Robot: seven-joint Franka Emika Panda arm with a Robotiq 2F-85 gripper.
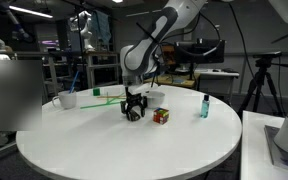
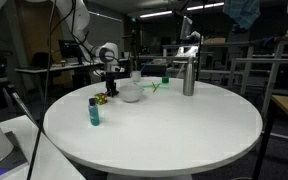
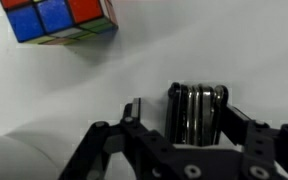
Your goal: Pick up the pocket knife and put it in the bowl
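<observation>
Pre-grasp: tool (image 3: 184, 115) is down at the pocket knife (image 3: 196, 115), nothing lifted yet.
Wrist view: jaws open and straddling the pocket knife, gap showing on 1 side, so no hold. It looks flat on the table (image 1: 124, 150), with the cube (image 3: 64, 20) at its 11 o'clock. Left to do: close, lift, carry to the bowl (image 2: 132, 94), release. Roughly 1 of 4 steps done.

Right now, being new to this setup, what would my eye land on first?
The robot arm bending down over the round white table, its jaws open around the dark pocket knife. Next comes the colourful puzzle cube, lying close by but apart from the knife, and the white bowl near the arm.
</observation>
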